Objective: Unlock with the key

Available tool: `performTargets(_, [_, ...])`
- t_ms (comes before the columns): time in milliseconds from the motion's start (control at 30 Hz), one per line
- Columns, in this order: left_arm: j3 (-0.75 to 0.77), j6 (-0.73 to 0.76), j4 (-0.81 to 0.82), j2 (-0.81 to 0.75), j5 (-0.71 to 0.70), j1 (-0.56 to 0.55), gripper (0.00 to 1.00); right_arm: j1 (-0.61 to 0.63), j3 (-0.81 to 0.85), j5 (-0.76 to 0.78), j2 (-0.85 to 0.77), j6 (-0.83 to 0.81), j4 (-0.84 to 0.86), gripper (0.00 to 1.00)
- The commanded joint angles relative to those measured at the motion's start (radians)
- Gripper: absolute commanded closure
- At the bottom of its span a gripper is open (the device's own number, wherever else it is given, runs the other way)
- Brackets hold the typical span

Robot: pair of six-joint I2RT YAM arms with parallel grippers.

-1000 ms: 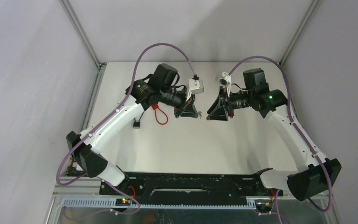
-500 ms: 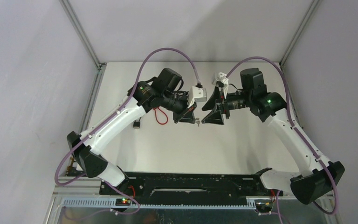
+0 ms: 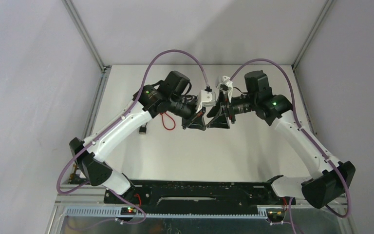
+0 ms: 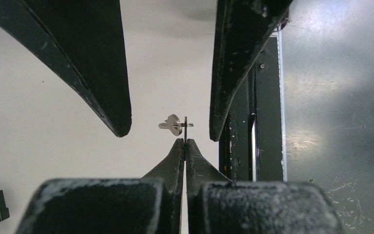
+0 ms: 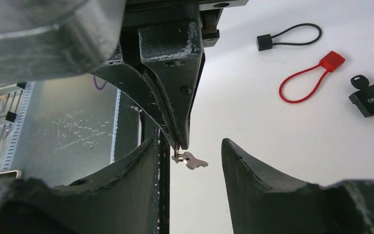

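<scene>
A small silver key hangs on a ring pinched in the tips of my left gripper, which is shut on that ring. The key dangles well above the white table. My right gripper faces the left one, open, with one finger on each side of the key and touching neither key nor ring. In the top view the two grippers meet tip to tip at mid table. A black padlock marked KALING lies on the table to the right of my left forearm.
A red cable loop and a black cable loop lie near the padlock. The red loop shows beside my left arm in the top view. A dark metal rail runs along the table's near edge.
My right gripper has moved left up to the left gripper and opened wider; its fingers now straddle the key. The left gripper shifted slightly toward the table's near edge, still shut on the ring.
</scene>
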Motion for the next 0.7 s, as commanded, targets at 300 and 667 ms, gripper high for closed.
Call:
performTargets(300, [-0.001,-0.022,0.033,-0.047,0.038,-0.005,1.0,0.014,0.003,0.007,0.02,-0.01,-0.003,0.6])
performTargets(667, [-0.01,-0.027,0.042,-0.053,0.029,-0.005,1.0,0.012,0.003,0.015,0.012,-0.034,-0.034,0.71])
